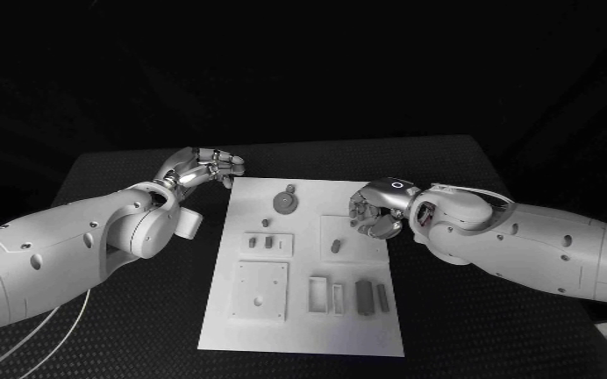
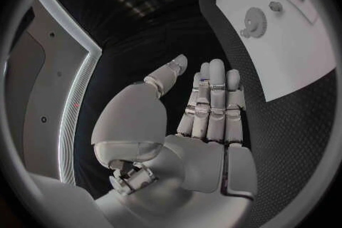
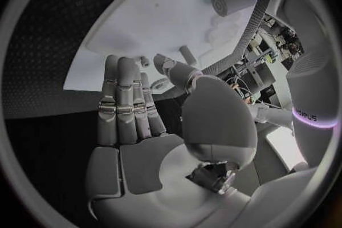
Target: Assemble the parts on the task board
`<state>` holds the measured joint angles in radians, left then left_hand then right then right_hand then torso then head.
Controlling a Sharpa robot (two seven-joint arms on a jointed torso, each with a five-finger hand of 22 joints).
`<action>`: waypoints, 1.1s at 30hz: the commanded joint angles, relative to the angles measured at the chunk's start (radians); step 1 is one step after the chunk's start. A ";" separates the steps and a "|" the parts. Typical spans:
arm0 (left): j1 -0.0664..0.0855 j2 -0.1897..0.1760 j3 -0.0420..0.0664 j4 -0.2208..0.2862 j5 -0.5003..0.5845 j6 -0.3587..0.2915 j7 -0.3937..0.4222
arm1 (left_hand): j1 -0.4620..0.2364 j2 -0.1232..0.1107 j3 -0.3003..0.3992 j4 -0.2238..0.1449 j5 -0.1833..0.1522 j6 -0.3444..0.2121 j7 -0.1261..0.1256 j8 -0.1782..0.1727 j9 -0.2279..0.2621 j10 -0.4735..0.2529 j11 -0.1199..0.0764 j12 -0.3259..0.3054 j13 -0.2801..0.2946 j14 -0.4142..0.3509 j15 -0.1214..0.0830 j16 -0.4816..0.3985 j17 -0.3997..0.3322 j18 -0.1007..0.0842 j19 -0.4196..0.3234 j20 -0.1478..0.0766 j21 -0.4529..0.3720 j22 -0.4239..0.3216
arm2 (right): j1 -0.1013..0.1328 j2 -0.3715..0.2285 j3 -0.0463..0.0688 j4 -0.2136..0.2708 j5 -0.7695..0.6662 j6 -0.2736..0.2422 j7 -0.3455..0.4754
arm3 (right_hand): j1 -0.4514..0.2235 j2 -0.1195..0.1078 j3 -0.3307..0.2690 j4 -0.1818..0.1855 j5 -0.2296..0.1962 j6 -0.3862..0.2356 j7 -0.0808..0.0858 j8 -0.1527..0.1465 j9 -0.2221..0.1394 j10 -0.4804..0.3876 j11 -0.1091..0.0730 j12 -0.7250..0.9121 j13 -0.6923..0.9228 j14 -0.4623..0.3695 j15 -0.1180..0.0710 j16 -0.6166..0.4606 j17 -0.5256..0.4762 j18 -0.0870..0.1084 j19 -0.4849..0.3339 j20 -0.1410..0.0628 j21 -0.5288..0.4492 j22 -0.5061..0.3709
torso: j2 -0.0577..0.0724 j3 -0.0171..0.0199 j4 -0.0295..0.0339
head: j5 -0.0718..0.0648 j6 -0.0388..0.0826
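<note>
The white task board (image 1: 303,309) lies in the middle of the table, with small grey parts on it. A round toothed part (image 1: 287,201) sits near its far edge, and a small peg (image 1: 337,245) lies further in. My left hand (image 1: 209,167) hovers over the table just off the board's far left corner. Its fingers (image 2: 211,104) are straight and its thumb is apart, holding nothing. My right hand (image 1: 378,208) hangs over the board's far right edge. Its fingers (image 3: 125,100) are stretched out with nothing plainly between them. The toothed part (image 2: 254,21) also appears in the left wrist view.
Near the board's front lie a square plate (image 1: 260,289) and several upright slot pieces (image 1: 364,296). Two cylinders (image 3: 231,0) lie on the board (image 3: 157,17) nearer the front than my right hand. Black table (image 1: 481,326) surrounds the board.
</note>
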<state>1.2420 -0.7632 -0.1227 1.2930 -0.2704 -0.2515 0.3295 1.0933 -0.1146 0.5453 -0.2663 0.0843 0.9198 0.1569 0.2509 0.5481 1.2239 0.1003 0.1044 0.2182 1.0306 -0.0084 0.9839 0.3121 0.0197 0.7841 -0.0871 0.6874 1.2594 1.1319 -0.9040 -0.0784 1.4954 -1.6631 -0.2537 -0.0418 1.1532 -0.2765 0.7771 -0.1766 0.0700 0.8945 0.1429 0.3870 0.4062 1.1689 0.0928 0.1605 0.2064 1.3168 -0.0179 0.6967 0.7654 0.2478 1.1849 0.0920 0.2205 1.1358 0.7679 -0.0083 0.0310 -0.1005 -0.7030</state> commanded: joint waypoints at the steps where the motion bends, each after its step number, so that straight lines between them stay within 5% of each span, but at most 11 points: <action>1: 0.001 0.000 0.001 0.002 0.022 -0.005 0.020 | -0.009 0.000 -0.008 -0.001 0.001 -0.007 0.000 0.002 0.001 -0.005 0.000 -0.005 -0.001 0.005 0.004 -0.004 0.001 0.002 0.009 -0.017 -0.005 -0.001 | -0.007 0.008 -0.001 0.000 -0.052 -0.009 -0.021 | 0.002 -0.007 0.006 0.003 -0.004 0.009 -0.001 -0.005 0.002 0.010 0.000 -0.007 0.002 -0.002 -0.001 0.009 0.002 0.014 0.010 0.000 0.008 0.005 | 0.002 0.0011 0.0000 | 0.001 -0.002; 28: 0.001 0.000 0.001 0.002 0.030 0.003 0.007 | -0.015 0.006 -0.012 0.001 0.002 -0.016 0.004 -0.001 0.000 -0.013 0.002 -0.009 -0.003 0.011 0.005 -0.009 0.004 0.004 0.015 -0.016 -0.009 -0.001 | -0.030 0.060 -0.003 -0.050 -0.119 -0.010 -0.038 | 0.014 0.001 0.055 0.015 -0.021 0.040 -0.003 0.000 0.010 0.034 -0.007 -0.024 0.025 -0.020 -0.007 0.131 0.020 0.014 0.034 -0.018 0.042 0.071 | 0.001 0.0023 -0.0005 | 0.003 -0.013; 33: 0.001 -0.001 0.001 0.001 0.030 0.004 0.005 | -0.015 0.006 -0.013 0.001 0.002 -0.017 0.004 -0.002 0.000 -0.014 0.002 -0.009 -0.003 0.012 0.005 -0.009 0.005 0.005 0.015 -0.016 -0.009 -0.001 | -0.033 0.063 -0.005 -0.050 -0.151 -0.001 -0.045 | 0.021 0.014 0.056 0.006 -0.021 0.075 -0.017 0.018 0.020 0.065 -0.019 -0.008 0.042 -0.020 -0.019 0.172 0.034 0.014 0.049 -0.027 0.058 0.091 | 0.001 0.0019 -0.0008 | 0.003 -0.015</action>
<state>1.2421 -0.7650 -0.1227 1.2923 -0.2482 -0.2519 0.3296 1.0893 -0.1105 0.5399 -0.2664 0.0843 0.9093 0.1605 0.2508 0.5478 1.2168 0.1003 0.0998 0.2165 1.0343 -0.0048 0.9796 0.3164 0.0155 0.7917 -0.0872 0.6814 1.2596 1.1087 -0.8443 -0.0762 1.4459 -1.7670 -0.2855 -0.0770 1.1719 -0.2655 0.8309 -0.1670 0.0533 0.9634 0.1284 0.4032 0.4251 1.2297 0.0743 0.1458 0.2424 1.2948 -0.0325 0.8663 0.7983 0.2530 1.2300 0.0647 0.2768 1.2256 0.7692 -0.0059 0.0303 -0.0973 -0.7168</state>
